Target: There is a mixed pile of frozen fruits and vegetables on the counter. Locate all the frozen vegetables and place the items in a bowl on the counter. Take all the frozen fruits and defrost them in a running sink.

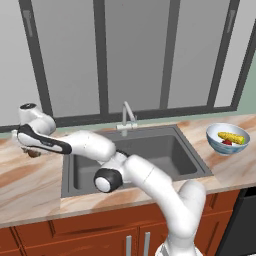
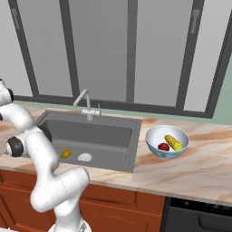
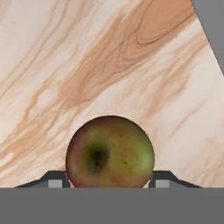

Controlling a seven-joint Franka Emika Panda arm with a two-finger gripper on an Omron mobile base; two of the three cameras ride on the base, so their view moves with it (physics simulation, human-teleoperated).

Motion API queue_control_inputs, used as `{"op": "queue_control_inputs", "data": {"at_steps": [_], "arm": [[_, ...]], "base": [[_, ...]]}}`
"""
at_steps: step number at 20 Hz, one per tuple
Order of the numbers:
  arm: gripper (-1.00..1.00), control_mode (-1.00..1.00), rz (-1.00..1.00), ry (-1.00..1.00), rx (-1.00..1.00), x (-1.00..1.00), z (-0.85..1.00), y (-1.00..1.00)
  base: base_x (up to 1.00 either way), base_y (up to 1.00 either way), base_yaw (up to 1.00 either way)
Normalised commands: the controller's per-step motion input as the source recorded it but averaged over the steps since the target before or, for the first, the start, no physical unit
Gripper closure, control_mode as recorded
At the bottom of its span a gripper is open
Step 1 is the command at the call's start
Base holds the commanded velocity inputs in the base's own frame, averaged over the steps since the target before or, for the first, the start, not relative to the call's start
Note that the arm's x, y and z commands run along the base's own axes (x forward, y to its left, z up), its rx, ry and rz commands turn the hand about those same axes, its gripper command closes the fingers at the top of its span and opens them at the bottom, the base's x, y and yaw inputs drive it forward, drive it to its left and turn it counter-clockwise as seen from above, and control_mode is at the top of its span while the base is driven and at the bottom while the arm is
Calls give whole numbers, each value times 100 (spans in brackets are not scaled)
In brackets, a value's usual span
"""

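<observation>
Left base view: gripper [image 1: 33,151] is reaching out over the counter [image 1: 30,185] beside the sink [image 1: 135,160], with the brown ball [image 1: 34,153] just beneath it; bowl [image 1: 227,138] is sitting well apart across the basin.

Right base view: yellow-green oval [image 2: 66,153] is lying in the sink near the drain; corn cob [image 2: 173,142] and red ball [image 2: 163,147] are resting in the bowl.

Hand view: finger tips [image 3: 54,180] are flanking the brown ball, seemingly touching it; firm hold unclear.

Risk: round ball likely squirting out of a shallow pinch.

Room: open stone all round; sink rim lying close on the carry path.

light: even, bright, rendered | shadows: soft, inside dark grey rectangular sink basin [image 1: 150,155] | glare: none | blur: slight pixelation, hand view coarse
</observation>
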Motion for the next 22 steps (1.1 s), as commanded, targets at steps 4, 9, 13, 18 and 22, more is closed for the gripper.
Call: {"op": "queue_control_inputs", "data": {"at_steps": [4, 9, 13, 18, 22], "arm": [[100, -100, -19, 34, -28, -52, 66, -100], [100, -100, -25, -2, -16, -100, 21, -97], [100, -100, -18, -2, -18, -100, 28, -100], [100, -100, 0, 10, -23, -100, 10, -100], [100, -100, -1, 39, -18, -79, -41, -100]], "base": [[0, 0, 0], [0, 0, 0], [0, 0, 0], [0, 0, 0], [0, 0, 0]]}}
